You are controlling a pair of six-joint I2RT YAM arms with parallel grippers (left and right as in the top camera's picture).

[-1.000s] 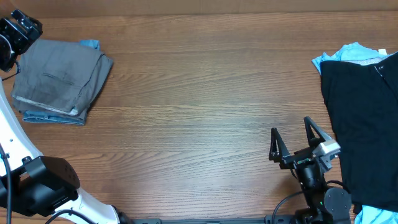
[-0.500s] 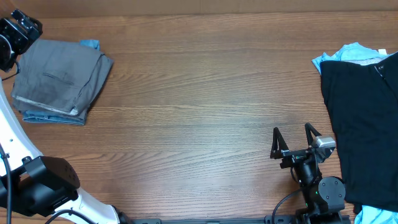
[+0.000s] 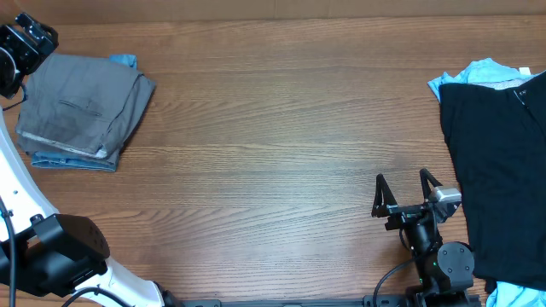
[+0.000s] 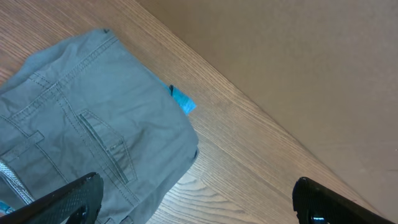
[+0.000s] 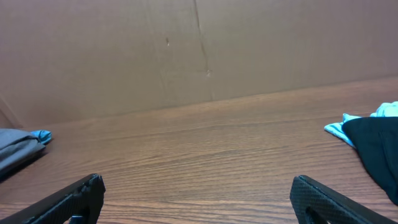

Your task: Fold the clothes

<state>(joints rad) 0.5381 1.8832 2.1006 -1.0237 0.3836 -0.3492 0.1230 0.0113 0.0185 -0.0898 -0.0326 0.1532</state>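
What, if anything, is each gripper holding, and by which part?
Nothing is held. The right gripper stands open and empty; the left gripper is open near the folded grey shorts, gripping no part of them.

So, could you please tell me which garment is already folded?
The grey shorts at far left, neatly stacked; the black garment lies spread out at right.

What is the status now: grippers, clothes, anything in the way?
Left gripper open, by folded grey shorts. Right gripper open, empty, beside black garment. It lies spread over light-blue garment. Nothing blocks either gripper.
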